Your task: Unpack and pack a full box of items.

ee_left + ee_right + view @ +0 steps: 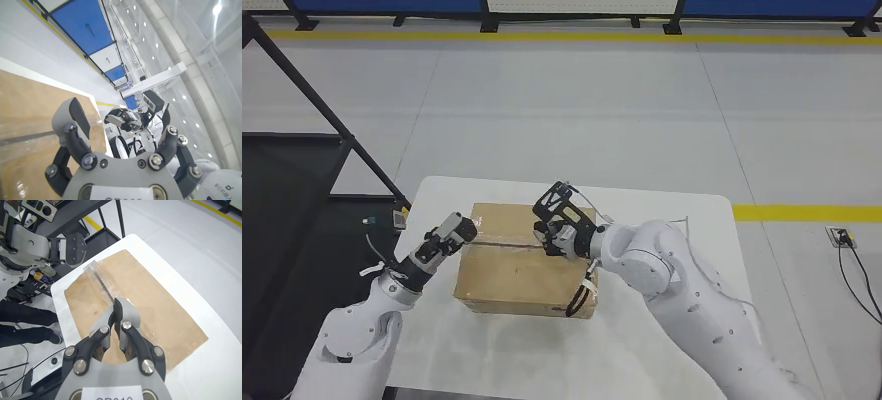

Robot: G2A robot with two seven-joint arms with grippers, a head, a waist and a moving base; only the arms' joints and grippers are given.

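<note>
A closed brown cardboard box (527, 265) lies on the white table (672, 215), with clear tape along its top seam. My right gripper (547, 238) is over the middle of the box top. In the right wrist view it (117, 304) is shut on nothing, above the clear tape (100, 281), which lies flat along the seam. My left gripper (467, 225) hovers at the box's left end, open with nothing between its fingers (79, 115). Its dark pad (74, 249) sits just beyond the tape end.
A black metal rack (302, 230) stands against the table's left side, with bottles (40, 276) on a low shelf. Cables lie on the floor at the right (857, 270). Bare tabletop stretches right of the box (170, 281).
</note>
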